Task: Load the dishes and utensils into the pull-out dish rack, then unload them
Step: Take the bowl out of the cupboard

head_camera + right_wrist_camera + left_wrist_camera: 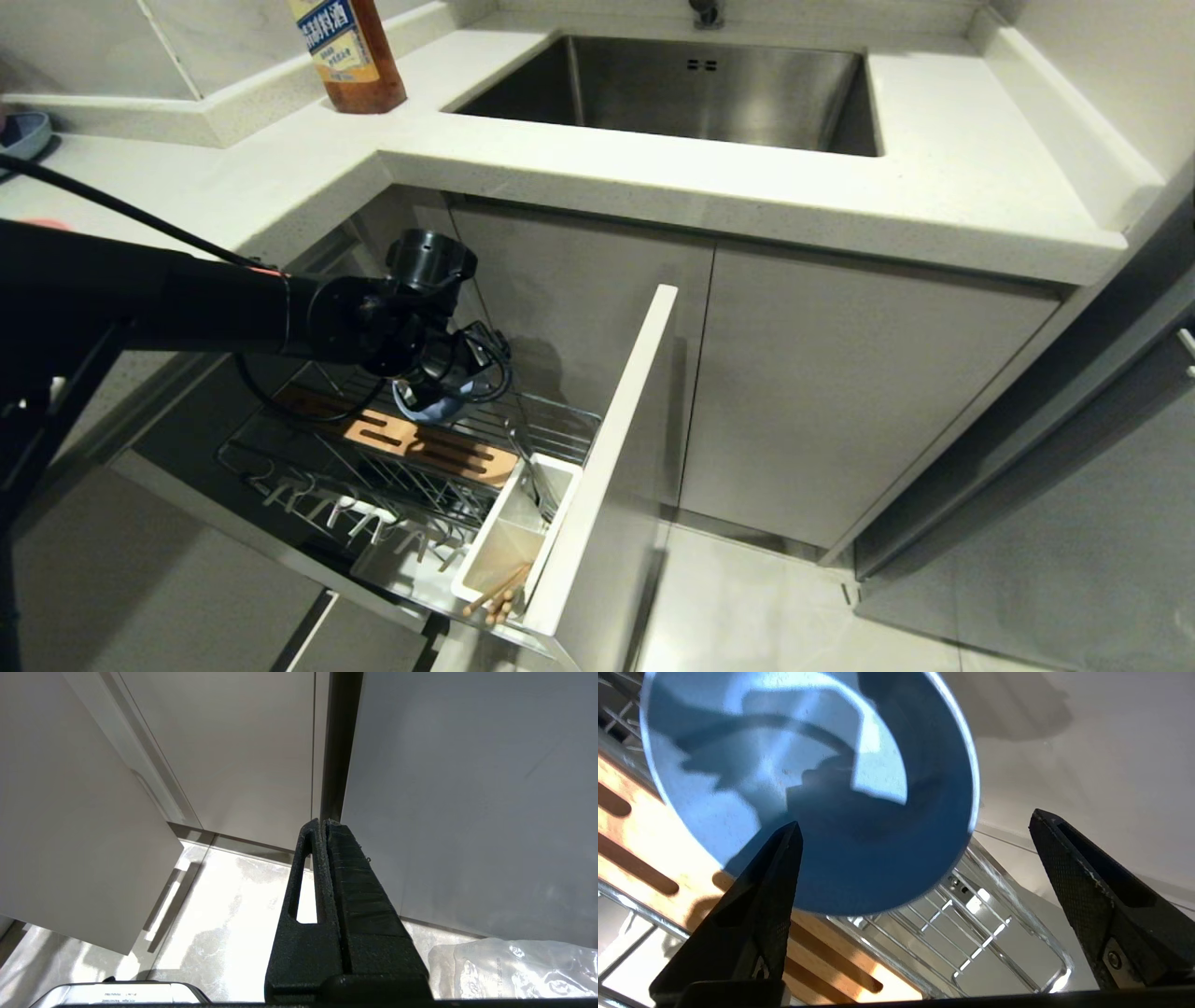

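Left gripper point(915, 826) is down over the pulled-out dish rack point(560, 420), its fingers point(756, 914) spread wide with the blue bowl's rim between them. The blue bowl point(808, 788) sits in the rack right below it, tilted on edge against the wires, its open mouth turned up toward the gripper; one finger crosses in front of the bowl's lower rim, though whether it touches the rim cannot be told. The bowl rests just beside the slotted wooden strip point(420, 446), whose long axis runs toward the pale front panel point(607, 448). Near that panel, the white utensil cup point(509, 546) stands in the rack: the chopsticks point(497, 597) lie slanted at its near end, tips poking out over the edge, and a metal handle point(534, 471) leans up from its far end. The right gripper point(324, 868) hangs low by the cabinet doors above the floor, pressed fully closed and holding nothing.
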Robot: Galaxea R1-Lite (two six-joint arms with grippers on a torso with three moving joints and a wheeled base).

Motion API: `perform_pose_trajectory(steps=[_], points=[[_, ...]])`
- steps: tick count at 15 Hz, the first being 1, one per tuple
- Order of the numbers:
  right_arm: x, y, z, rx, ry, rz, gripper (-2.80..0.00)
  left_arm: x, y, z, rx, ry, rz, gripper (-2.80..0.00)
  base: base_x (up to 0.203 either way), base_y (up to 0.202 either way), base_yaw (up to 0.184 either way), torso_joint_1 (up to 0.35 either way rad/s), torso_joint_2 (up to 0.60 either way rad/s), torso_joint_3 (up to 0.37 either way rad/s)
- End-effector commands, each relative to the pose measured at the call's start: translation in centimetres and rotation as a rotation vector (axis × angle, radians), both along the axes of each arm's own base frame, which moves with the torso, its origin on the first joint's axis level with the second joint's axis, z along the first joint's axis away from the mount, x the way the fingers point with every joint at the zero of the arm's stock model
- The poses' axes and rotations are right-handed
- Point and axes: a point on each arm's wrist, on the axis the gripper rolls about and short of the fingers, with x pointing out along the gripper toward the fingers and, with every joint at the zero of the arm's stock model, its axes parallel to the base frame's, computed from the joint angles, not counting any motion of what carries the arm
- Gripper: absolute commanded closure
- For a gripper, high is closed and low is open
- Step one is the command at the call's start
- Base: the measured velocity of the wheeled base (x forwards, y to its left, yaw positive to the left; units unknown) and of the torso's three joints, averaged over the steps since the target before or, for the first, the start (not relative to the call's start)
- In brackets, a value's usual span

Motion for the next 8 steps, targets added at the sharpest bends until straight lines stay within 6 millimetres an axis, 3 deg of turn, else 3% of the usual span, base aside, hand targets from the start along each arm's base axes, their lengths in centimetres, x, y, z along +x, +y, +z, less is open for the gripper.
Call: perform_pose_trajectory(steps=[1, 6, 7, 8], points=[[0.02, 0.00, -0.07, -0.001, 0.002, 0.001, 0.00, 0.12, 0.10, -0.16, 0.001, 0.003, 0.006, -2.80, 0.000, 0.000, 0.000, 0.000, 0.00, 0.000], [0.01, 0.00, -0.04, 0.000, 0.001, 0.000, 0.00, 0.19, 0.07, -0.09, 0.002, -0.001, 0.005, -2.80, 0.000, 0.000, 0.000, 0.000, 0.00, 0.000], [0.02, 0.00, -0.07, 0.000, 0.002, 0.001, 0.00, 0.18, 0.01, -0.09, 0.003, -0.001, 0.002, 0.00, 0.000, 0.000, 0.000, 0.000, 0.00, 0.000], [0.02, 0.00, -0.05, 0.000, 0.002, 0.001, 0.00, 0.18, 0.02, -0.09, 0.006, -0.001, 0.001, 0.00, 0.000, 0.000, 0.000, 0.000, 0.00, 0.000]])
